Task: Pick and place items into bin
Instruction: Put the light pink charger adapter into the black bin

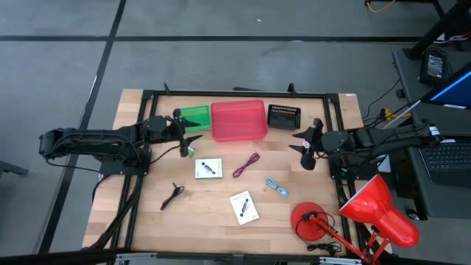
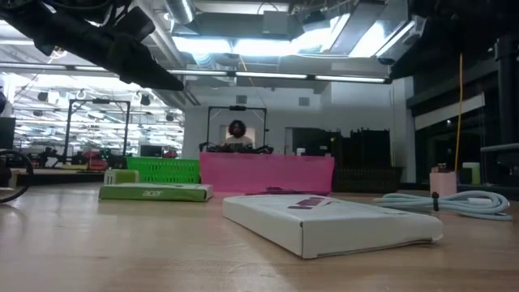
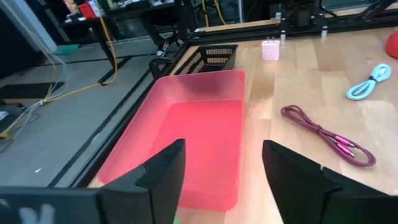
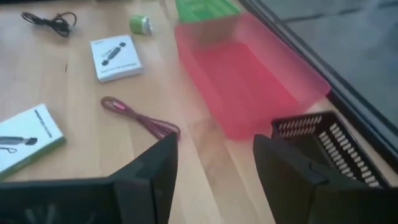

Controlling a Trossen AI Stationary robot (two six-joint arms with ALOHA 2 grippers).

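Observation:
The pink-red bin [image 1: 239, 120] stands at the table's far middle. My left gripper [image 1: 190, 138] hovers open at its left end, my right gripper [image 1: 300, 141] open to its right; both touch nothing. On the wood lie two white cards [image 1: 208, 168] [image 1: 243, 207], a red cord [image 1: 246, 165], a light blue cord [image 1: 277, 188] and a dark cord [image 1: 173, 195]. A small green piece [image 4: 141, 24] lies beside the left gripper. A pinkish piece [image 3: 270, 50] stands near the black basket. The left wrist view looks over the bin [image 3: 199, 130] between the left gripper's [image 3: 224, 180] fingers.
A green basket [image 1: 193, 115] stands left of the bin and a black basket [image 1: 283, 115] right of it. The red desk lamp [image 1: 368, 213] takes the near right corner. A black frame [image 1: 235, 93] runs along the table's far edge. A person sits far behind the table [image 2: 237, 134].

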